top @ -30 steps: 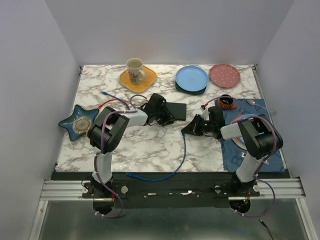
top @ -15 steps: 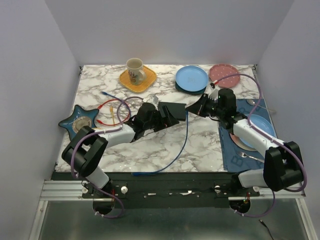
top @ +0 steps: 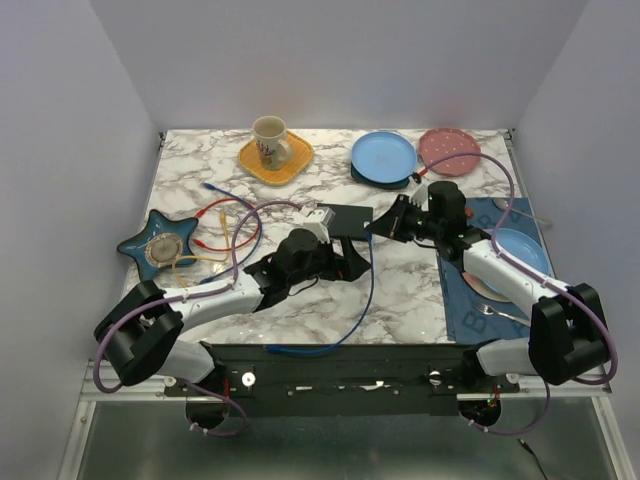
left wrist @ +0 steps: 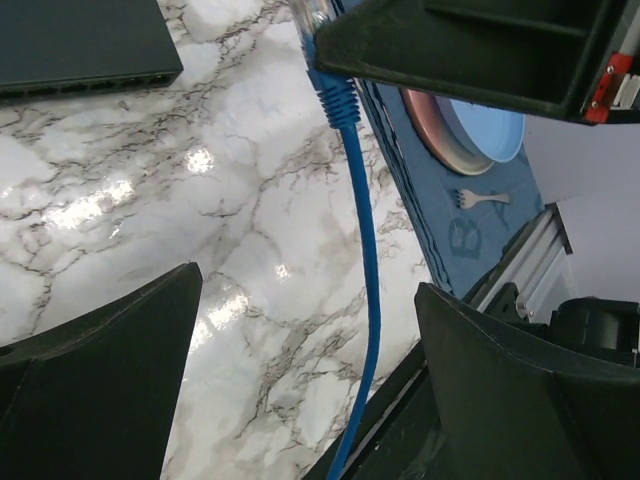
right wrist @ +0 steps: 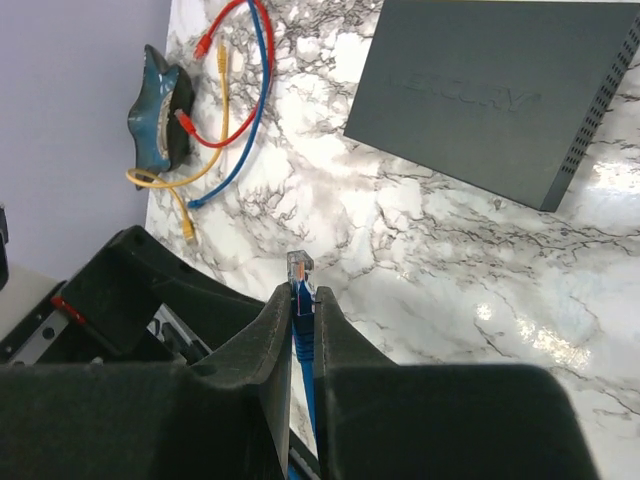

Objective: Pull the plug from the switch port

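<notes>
The right gripper (right wrist: 303,300) is clenched on the blue cable (left wrist: 365,250) just behind its clear plug (right wrist: 299,268). The plug sticks out past the fingertips, bare and seated in nothing. It hangs off the right-hand near corner of the black switch (top: 348,218), close to the box but not touching it. In the right wrist view a stretch of marble table (right wrist: 440,250) shows between plug and switch.

The switch port (left wrist: 100,82) is one of the row of sockets along the switch's near long edge, and the plug is out of it, just beside the right end of that row.

The left gripper (left wrist: 308,282) sits on the near side of the switch with its jaws spread wide, holding nothing. In the left wrist view the cable passes through the gap between its fingers. From the plug the cable trails away from the switch toward the near edge of the table.
</notes>
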Available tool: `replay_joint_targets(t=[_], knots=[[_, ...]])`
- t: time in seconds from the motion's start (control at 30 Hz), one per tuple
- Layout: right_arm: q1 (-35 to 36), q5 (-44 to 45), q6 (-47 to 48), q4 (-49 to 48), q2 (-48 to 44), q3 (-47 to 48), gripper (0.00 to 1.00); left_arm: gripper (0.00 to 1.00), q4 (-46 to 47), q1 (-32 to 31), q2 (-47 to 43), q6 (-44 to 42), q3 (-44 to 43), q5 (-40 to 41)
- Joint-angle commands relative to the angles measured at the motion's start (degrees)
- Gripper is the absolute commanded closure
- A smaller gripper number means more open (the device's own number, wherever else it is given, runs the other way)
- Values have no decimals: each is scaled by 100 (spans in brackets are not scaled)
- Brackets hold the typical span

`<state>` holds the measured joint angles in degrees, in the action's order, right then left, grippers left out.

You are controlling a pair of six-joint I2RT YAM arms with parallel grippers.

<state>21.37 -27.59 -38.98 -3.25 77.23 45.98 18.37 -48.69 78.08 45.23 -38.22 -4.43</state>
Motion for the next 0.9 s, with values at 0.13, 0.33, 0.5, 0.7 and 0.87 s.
replay_joint_targets(t=[0.13,0.33,0.5,0.7,0.87], knots=[[359,79,-83,210,-138,219,100,9,229,-317,382,-225,25,214],[465,131,-48,307,-559,228,99,85,-1043,-299,1138,-550,-791,-128],[456,351,171,623,-1060,192,93,100,-1283,-256,903,-638,-977,-85],[465,1229,391,1150,-1667,87,50,100,-2222,438,-194,-709,-1231,354],[465,1432,497,1221,-1800,-115,48,100,-3909,1693,-698,-709,-2221,916]])
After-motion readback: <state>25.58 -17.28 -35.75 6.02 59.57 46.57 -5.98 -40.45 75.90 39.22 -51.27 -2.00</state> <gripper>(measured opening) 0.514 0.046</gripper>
